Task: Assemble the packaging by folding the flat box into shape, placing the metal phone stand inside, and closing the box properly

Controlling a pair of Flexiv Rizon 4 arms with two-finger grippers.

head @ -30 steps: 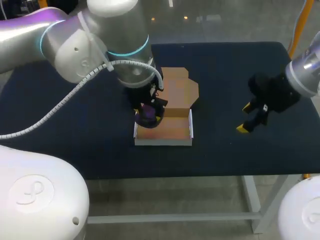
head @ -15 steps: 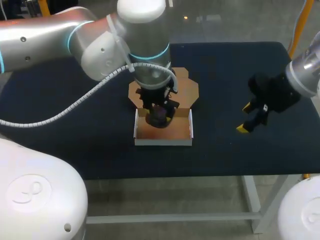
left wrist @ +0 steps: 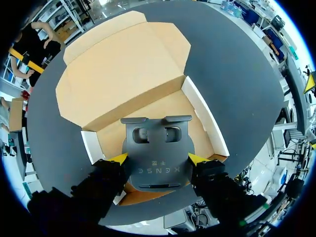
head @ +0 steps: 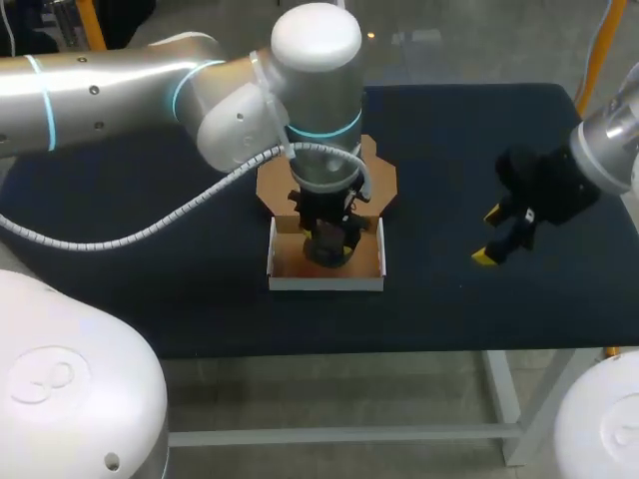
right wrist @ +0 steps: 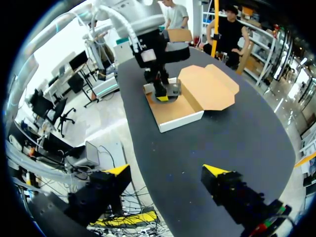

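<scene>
The folded box (head: 324,283), white outside and brown inside, sits mid-table with its brown lid (head: 381,178) lying open behind it. My left gripper (head: 327,245) hangs over the tray, shut on the dark grey metal phone stand (head: 326,238). In the left wrist view the stand (left wrist: 157,148) lies between the yellow tips of that gripper (left wrist: 158,158), both touching its sides, above the box floor (left wrist: 163,106). My right gripper (head: 489,236) is open off to the right, well apart from the box. Its wrist view shows the box (right wrist: 183,114) ahead of my right gripper (right wrist: 165,170), which holds nothing.
The dark table top (head: 180,279) stretches around the box on all sides. My left arm (head: 150,90) crosses above the back left of the table. The table's front edge (head: 329,349) runs a short way in front of the box's near wall.
My left arm has swung right and down, carrying the phone stand from above the box's left side to over the middle of the tray. The right arm has stayed put.
</scene>
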